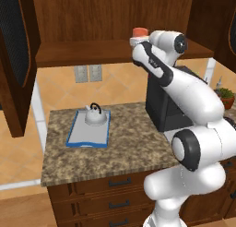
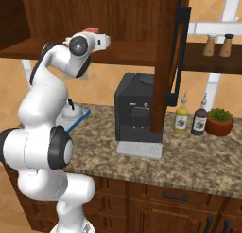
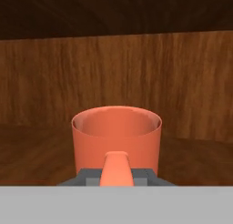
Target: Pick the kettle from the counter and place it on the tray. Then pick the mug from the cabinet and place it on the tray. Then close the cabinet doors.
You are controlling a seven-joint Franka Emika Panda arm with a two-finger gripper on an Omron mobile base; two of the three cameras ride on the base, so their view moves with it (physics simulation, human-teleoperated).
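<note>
Left base view first: I see the kettle [image 1: 94, 114] already sitting on the tray [image 1: 76, 137], toward its far end, so that leg reads as finished and the near part of the tray is free for a second item. The tray lies flat on the surface [image 1: 124, 147], well left of the black coffee machine [image 1: 161, 108]. My arm reaches up to the cabinet [image 1: 83, 18] shelf, where the mug [image 1: 139, 34] peeks out just past the wrist.

Right base view shows the hand level with the shelf and a sliver of the mug's red rim at its far side. One cabinet door [image 2: 166, 61] hangs open in front of the machine, which I judge is why the reach comes in from the left.

Hand view looks straight at the mug, upright on the shelf, handle [image 3: 115, 168] pointing back at me. The jaws [image 3: 116, 177] are narrow, pinched on that handle, so the mug should lift without tipping.
</note>
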